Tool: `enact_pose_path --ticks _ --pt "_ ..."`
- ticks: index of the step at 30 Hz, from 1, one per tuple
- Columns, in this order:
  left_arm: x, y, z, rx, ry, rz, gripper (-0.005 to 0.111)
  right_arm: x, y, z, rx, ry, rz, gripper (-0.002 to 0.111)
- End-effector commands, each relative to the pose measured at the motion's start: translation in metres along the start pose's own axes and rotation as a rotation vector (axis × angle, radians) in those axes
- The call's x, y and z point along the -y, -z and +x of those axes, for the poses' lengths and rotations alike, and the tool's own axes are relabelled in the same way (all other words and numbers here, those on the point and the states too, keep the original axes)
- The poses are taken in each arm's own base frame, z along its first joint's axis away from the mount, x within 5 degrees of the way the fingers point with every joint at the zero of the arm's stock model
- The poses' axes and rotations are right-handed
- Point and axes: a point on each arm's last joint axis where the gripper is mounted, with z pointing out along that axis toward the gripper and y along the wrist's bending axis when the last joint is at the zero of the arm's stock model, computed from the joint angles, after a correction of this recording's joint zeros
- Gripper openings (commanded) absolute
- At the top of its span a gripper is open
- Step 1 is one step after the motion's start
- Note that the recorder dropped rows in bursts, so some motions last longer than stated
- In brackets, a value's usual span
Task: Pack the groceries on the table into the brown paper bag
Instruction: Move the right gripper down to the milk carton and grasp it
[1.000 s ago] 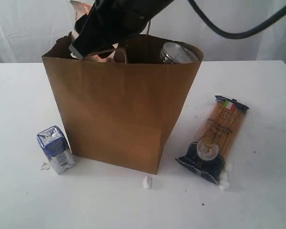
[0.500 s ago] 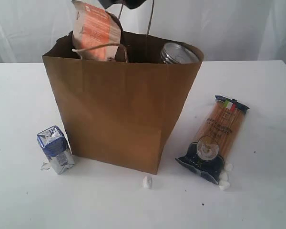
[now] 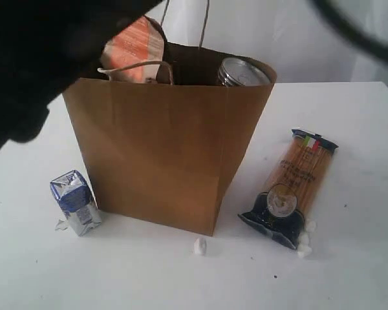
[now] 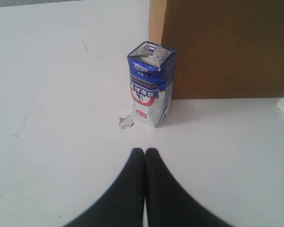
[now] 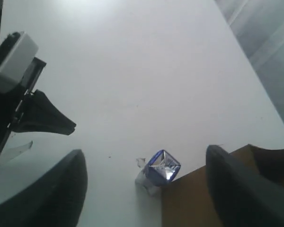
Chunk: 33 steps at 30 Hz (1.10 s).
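The brown paper bag (image 3: pixel 168 155) stands upright mid-table. The orange-labelled pouch (image 3: pixel 134 46) and a shiny-lidded jar (image 3: pixel 242 71) stick out of its top. The blue-white carton (image 3: pixel 75 201) stands by the bag's front left corner. The spaghetti packet (image 3: pixel 296 187) lies flat to the bag's right. My left gripper (image 4: pixel 145 151) is shut and empty, held above the table, a short way from the carton (image 4: pixel 150 85). My right gripper (image 5: pixel 146 153) hangs open and empty high above the carton (image 5: pixel 162 168). Its arm (image 3: pixel 39 64) is a dark blur at upper left. The yellow bottle is out of view.
Small white lumps (image 3: pixel 200 245) lie on the table (image 3: pixel 349 271) in front of the bag and beside the spaghetti packet (image 3: pixel 304 242). A torn paper scrap (image 4: pixel 126 122) lies by the carton. The left arm's gripper (image 5: pixel 35 113) shows in the right wrist view.
The right arm let go of the pouch in the bag, lifted out and swung left, now blocking the upper left of the exterior view. The pouch, the carton and the spaghetti have not moved.
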Motion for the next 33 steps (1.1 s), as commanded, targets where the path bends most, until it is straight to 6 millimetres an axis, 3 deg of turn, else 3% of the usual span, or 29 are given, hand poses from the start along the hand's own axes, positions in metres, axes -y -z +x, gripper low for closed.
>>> enact_pose_path --ticks 1,9,18,33 --pt "0.000 0.000 0.001 -0.004 0.006 0.000 0.001 0.000 -0.042 0.013 -0.096 -0.139 -0.031 0.066" --pt "0.000 0.000 0.001 -0.004 0.006 0.000 0.001 -0.007 -0.102 0.032 -0.229 -0.407 -0.057 0.066" --pt "0.000 0.000 0.001 -0.004 0.006 0.000 0.001 0.013 -0.150 0.053 -0.357 -0.616 -0.014 0.066" --pt "0.000 0.000 0.001 -0.004 0.006 0.000 0.001 0.016 -0.197 0.080 -0.427 -0.646 0.024 0.066"
